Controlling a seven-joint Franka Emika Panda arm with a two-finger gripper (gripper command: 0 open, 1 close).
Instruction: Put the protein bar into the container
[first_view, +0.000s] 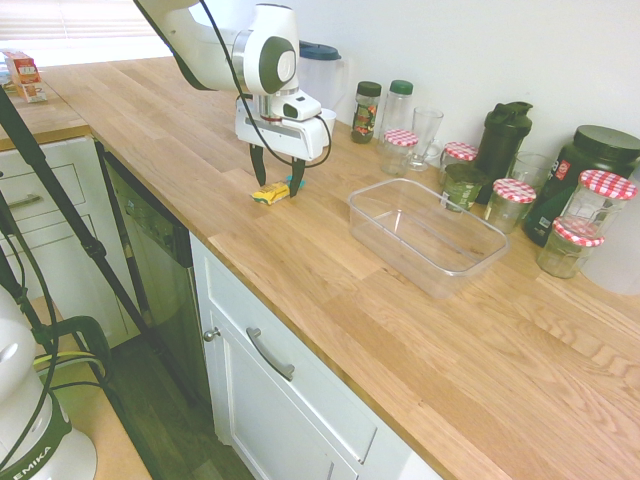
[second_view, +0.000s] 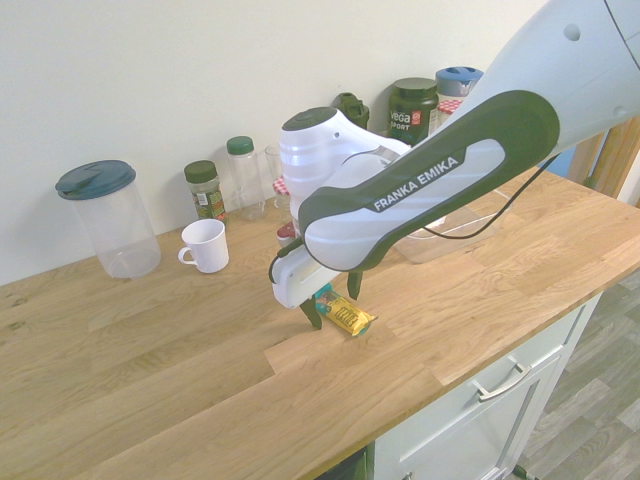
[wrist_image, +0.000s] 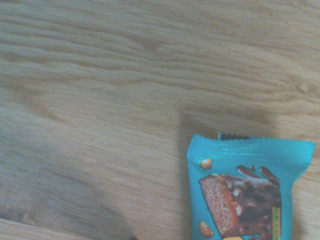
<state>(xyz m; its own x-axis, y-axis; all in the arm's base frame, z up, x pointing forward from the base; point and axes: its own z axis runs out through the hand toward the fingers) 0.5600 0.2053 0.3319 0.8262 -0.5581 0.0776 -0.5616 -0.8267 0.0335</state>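
Yellow-and-teal foil wraps the protein bar (first_view: 272, 192), likely light, slick and crinkly, lying flat near the desk's (first_view: 330, 290) front edge. Released, the claw (first_view: 276, 182) straddles it; pinching across the narrow sides at mid-length looks safest.
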